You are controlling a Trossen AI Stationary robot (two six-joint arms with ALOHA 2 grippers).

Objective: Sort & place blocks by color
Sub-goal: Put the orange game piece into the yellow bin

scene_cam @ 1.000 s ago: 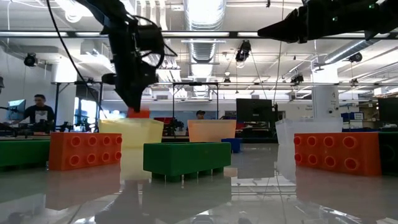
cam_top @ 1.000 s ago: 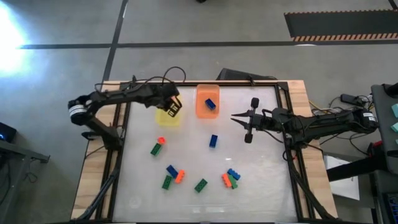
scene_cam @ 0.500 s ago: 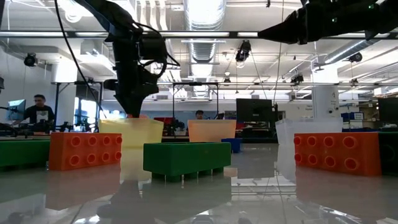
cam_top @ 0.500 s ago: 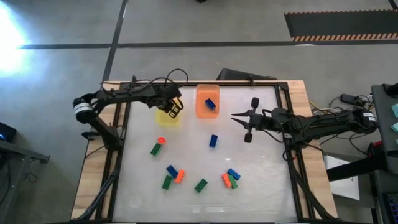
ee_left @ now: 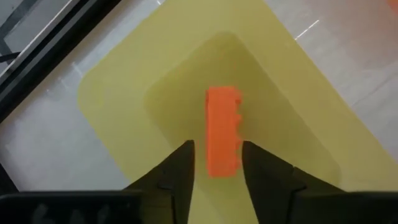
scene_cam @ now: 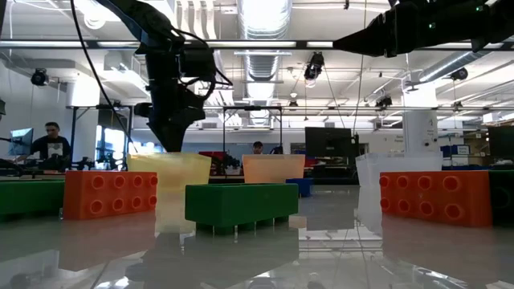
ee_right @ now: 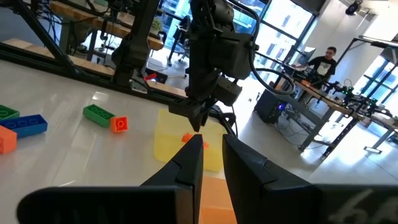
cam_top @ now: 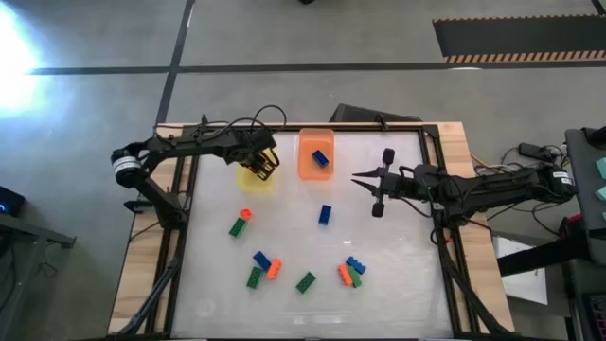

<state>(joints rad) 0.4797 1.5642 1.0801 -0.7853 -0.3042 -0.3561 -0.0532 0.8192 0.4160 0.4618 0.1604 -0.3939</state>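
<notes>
High view: left gripper [cam_top: 264, 167] is hanging over the yellow tray [cam_top: 254, 180] near the table's [cam_top: 398, 284] far-left corner, blocking the tray's inside. The orange tray [cam_top: 312, 163] is sitting just beside it along the far edge, with a blue block [cam_top: 321, 157] in it. Right gripper [cam_top: 358, 178] is hovering off the surface toward the far-right side, holding nothing, tips close together. Loose blocks on the table: a blue one [cam_top: 325, 214] mid-table, a green-and-orange pair [cam_top: 240, 223] left of centre, a blue/orange/green group [cam_top: 262, 267] toward the near edge, a single green [cam_top: 305, 281], and an orange/green/blue cluster [cam_top: 350, 273] near-right.

Low view: left gripper is dipping to the yellow tray's rim; fingers aren't readable here. Big close-up blocks in front: orange, green, orange.

Left wrist view: an orange block [ee_left: 223, 130] is lying on the yellow tray's floor, showing right between the two fingers [ee_left: 177, 168]. Fingers are spread slightly wider than the block, a thin gap on each side, not gripping it.

Right wrist view: right fingers [ee_right: 188, 163] are narrowly parted with nothing between them. Farther off, the left gripper is sitting over the yellow tray with the orange block just under its tips.
</notes>
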